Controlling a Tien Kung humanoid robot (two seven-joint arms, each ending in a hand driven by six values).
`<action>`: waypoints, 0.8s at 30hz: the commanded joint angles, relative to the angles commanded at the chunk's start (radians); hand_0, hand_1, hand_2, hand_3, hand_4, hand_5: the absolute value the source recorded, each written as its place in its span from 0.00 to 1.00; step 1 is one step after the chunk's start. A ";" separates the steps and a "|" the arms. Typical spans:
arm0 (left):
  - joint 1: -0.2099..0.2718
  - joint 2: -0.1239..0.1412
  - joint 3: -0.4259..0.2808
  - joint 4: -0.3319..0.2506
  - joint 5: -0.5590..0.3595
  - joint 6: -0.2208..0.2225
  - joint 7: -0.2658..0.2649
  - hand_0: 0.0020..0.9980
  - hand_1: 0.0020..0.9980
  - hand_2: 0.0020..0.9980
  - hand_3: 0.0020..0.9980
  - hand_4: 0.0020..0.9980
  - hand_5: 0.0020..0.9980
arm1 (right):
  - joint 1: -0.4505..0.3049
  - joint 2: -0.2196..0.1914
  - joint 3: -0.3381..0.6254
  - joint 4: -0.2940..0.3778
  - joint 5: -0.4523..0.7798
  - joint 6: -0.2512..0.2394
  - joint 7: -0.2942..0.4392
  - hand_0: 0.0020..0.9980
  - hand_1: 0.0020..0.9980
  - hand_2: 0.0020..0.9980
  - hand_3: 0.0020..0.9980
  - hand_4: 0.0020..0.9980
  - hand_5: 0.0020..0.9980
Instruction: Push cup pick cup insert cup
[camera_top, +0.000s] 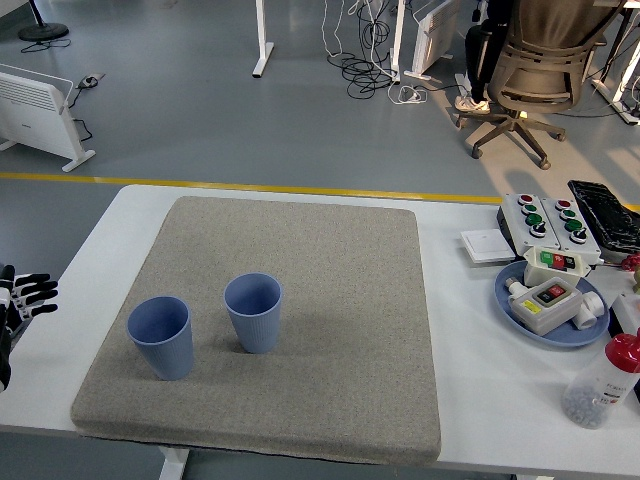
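on the table (100, 235) a grey mat (330, 260) carries two upright blue cups near its front-left corner, left cup (161, 337) and right cup (254, 312) slightly apart, so the released left hand (22, 297), fingers spread, should push low to avoid tipping.

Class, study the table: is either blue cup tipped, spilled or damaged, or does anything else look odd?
Nothing stands out. Both blue cups, left cup and right cup, stand upright and apart on the grey mat, empty and unspilled.
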 joint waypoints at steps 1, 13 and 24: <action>0.002 0.000 0.001 -0.001 0.000 0.000 -0.002 0.42 0.55 0.53 0.48 0.59 1.00 | 0.000 0.000 0.000 0.000 0.000 0.000 0.000 0.67 0.61 0.63 0.57 0.11 0.49; 0.052 0.035 0.108 -0.041 0.132 -0.047 -0.026 0.32 0.50 0.50 0.45 0.60 1.00 | -0.003 0.001 0.021 0.000 -0.037 0.004 -0.013 0.67 0.61 0.63 0.57 0.10 0.50; 0.072 0.074 0.192 -0.035 0.183 -0.078 -0.017 0.46 0.51 0.49 0.43 0.58 1.00 | -0.012 -0.002 0.006 0.000 -0.017 0.001 -0.014 0.67 0.61 0.63 0.57 0.10 0.50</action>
